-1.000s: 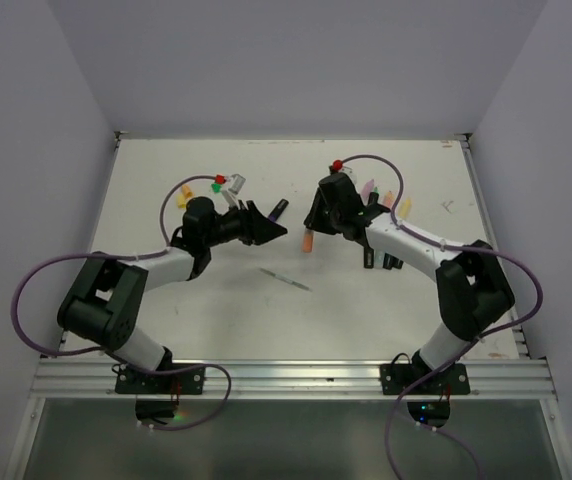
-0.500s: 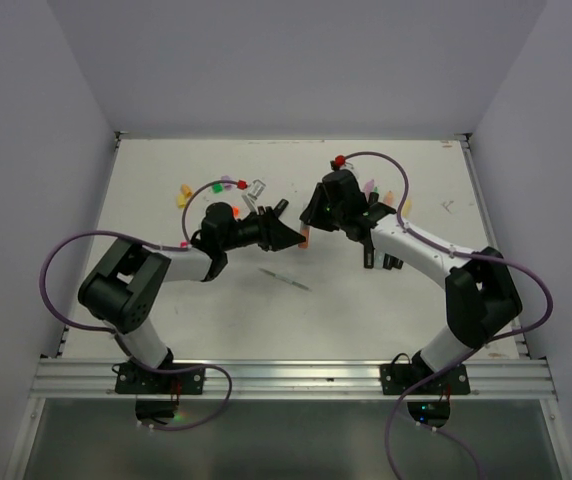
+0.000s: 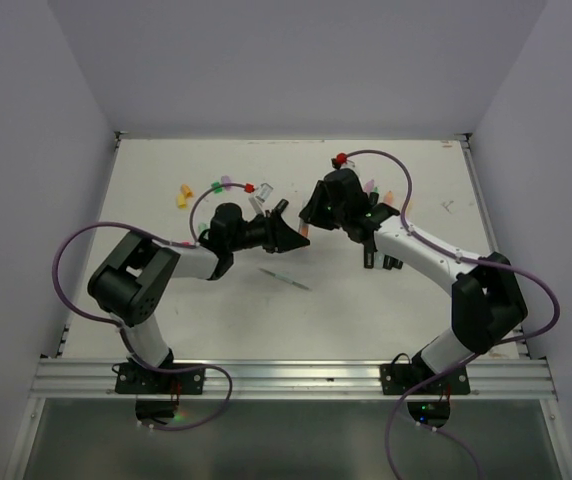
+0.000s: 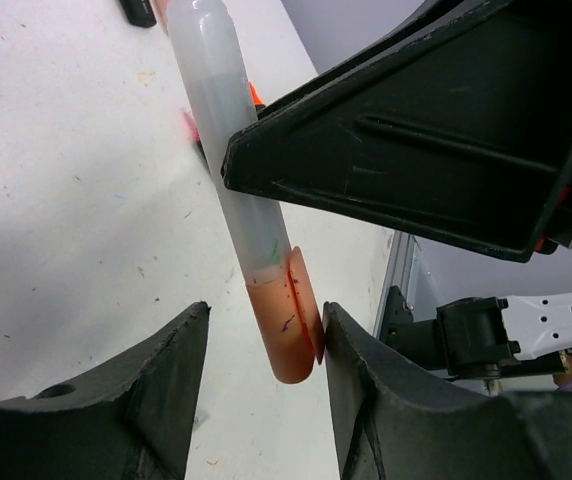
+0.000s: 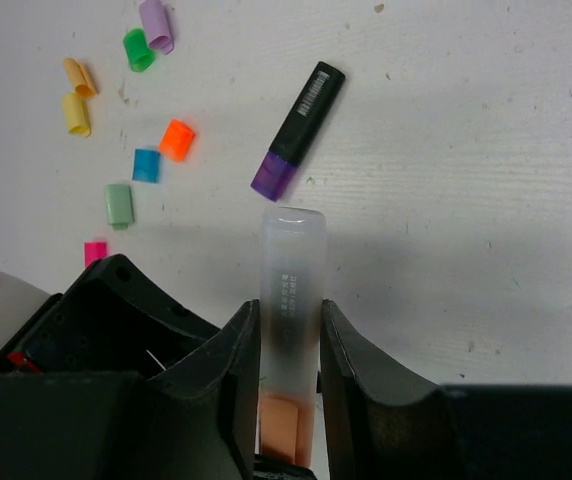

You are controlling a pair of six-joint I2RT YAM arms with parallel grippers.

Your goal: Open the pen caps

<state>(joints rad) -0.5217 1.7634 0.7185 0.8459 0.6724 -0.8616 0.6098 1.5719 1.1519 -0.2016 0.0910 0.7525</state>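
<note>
The fingers point(image 4: 156, 400) of our left gripper point(image 4: 264, 312) stand apart, one on each side of the orange cap point(image 4: 286, 340). The finger at 3 o'clock of the cap touches it. The finger at 9 o'clock has a little gap, so we are not squeezing the cap yet. The fingers point(image 5: 356, 390) of our right gripper point(image 5: 288, 310) are pressed tight on the highlighter point(image 5: 291, 260), a see-through white one. They hold it up off the table point(image 3: 366, 310), near the middle and a bit toward 12 o'clock.

The orange cap is on the end of that highlighter, so this one is not open yet.

A lot of the job looks done. The loose caps point(image 5: 146, 165) lie on the table at about 10 o'clock from the held highlighter: purple, green, two yellow, orange, blue, pale green and pink. Not one of them is on a pen.

Some work is left. We think the next thing is to squeeze the orange cap and pull it off. A black pen point(image 5: 306, 105) lies at 12 o'clock from the highlighter, and its purple end point(image 5: 271, 178) looks like a cap that is on. More pens point(image 3: 386, 196) lie by our right arm, toward 2 o'clock on the table, but they are too small to tell.
</note>
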